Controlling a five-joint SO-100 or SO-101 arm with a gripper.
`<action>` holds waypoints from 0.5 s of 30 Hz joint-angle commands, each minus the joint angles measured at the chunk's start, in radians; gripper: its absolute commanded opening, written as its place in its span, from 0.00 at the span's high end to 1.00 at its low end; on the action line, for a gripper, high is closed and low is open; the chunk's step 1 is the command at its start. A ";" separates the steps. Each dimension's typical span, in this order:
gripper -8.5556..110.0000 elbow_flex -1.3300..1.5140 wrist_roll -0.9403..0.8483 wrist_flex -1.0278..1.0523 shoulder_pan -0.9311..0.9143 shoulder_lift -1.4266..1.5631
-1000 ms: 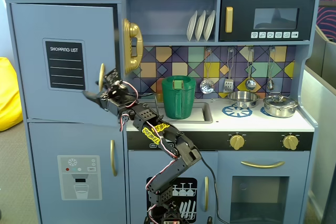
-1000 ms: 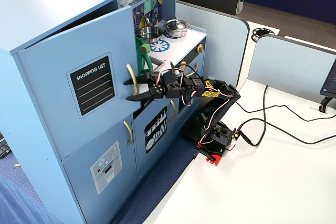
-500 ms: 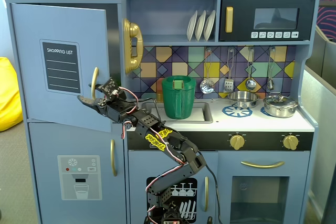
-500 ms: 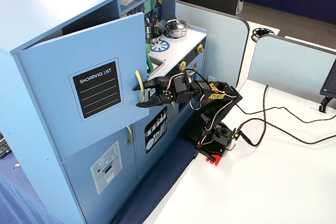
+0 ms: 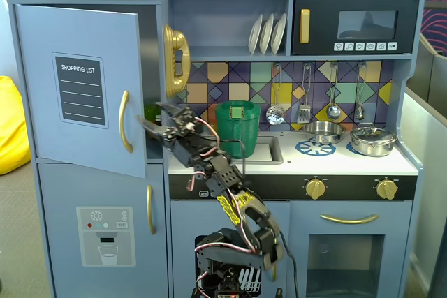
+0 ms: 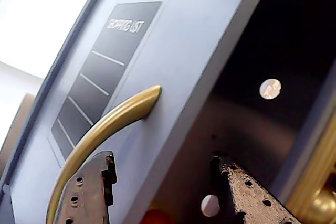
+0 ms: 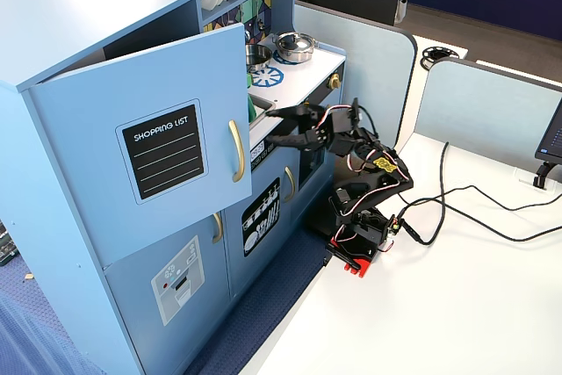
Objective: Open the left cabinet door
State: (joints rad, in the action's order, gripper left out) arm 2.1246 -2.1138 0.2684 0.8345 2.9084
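The left cabinet door [image 5: 77, 40] [image 7: 105, 103] [image 6: 194, 40] is blue-grey with a black "SHOPPING LIST" panel and stands partly open, swung out on its left hinge. Its curved gold handle [image 5: 123, 122] [image 7: 235, 151] [image 6: 115, 119] is free. My gripper [image 5: 150, 114] [image 7: 268, 127] [image 6: 163, 174] is open and holds nothing. It hovers just right of the door's free edge, apart from the handle. In the wrist view the door's edge runs up between the two black fingers [image 6: 86, 192], and the dark cabinet inside [image 6: 273, 40] lies behind.
Below is the door with the grey dispenser panel [image 5: 105, 225]. A gold toy phone [image 5: 174, 61] hangs right of the opening. A green pitcher [image 5: 237, 129] stands in the sink behind the arm. Pots [image 5: 374, 139] sit on the stove. Cables [image 7: 457, 208] trail over the white table [image 7: 439, 305].
The door swung further open while the gripper held the handle. The gripper has since let go and moved right, away from the handle, and the door stays ajar.
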 commanded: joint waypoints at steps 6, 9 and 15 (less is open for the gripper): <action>0.81 -0.044 0.149 0.121 -0.258 -0.038; 0.81 -0.041 0.179 0.051 -0.288 -0.120; 0.81 -0.025 0.149 -0.084 -0.221 -0.252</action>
State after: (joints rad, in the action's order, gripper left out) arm 2.1230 -1.9482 0.2700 0.5722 2.7105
